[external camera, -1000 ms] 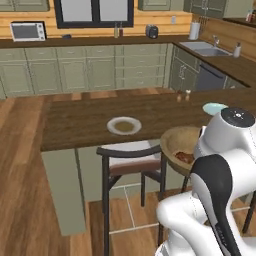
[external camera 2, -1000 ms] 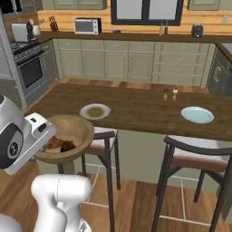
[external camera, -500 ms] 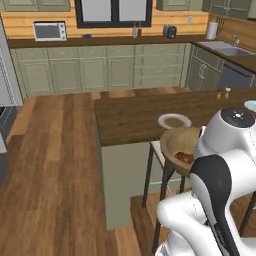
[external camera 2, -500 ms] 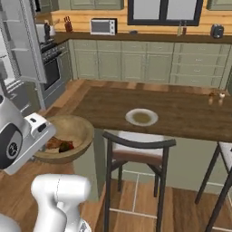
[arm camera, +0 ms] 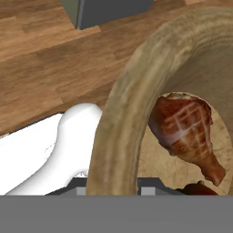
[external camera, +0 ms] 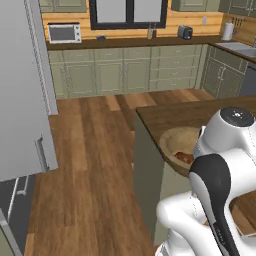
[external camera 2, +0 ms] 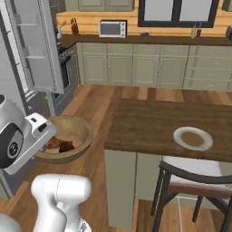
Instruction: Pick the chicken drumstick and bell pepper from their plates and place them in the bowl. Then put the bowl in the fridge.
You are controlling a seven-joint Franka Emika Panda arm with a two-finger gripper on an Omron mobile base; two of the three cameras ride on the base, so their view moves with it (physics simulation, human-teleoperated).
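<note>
1. Here the dark wooden counter (external camera 2: 167, 127) stood just beside the held load, its near corner beside the wide tan wooden bowl (external camera 2: 65, 138) in both base views, and a round white plate (external camera 2: 193, 137) lay on it well apart from the bowl, above a dark-framed stool (external camera 2: 190, 181)
2. At the far wall ran pale green cabinets (external camera: 125, 72) under a dark worktop carrying a white microwave (external camera: 63, 33); in the right base view a tall light-grey fridge door (external camera 2: 38, 43) hung swung wide at the upper left, pale shelves showing on its inner face, with open wood floor between it and the bowl
3. Another, nearer grey door panel (external camera: 22, 95) took up the left of the left base view
4. The bowl was held off the counter, over the floor, next to the arm's white wrist
5. The gripper (arm camera: 113, 186) sat at the bowl's thick rim (arm camera: 123, 118), which ran down between its two fingertips; I cannot tell how tightly they closed
6. The orange-brown cooked chicken drumstick (arm camera: 186, 132) lay inside the bowl, and a small red bell pepper (arm camera: 198, 189) showed just below it
</note>
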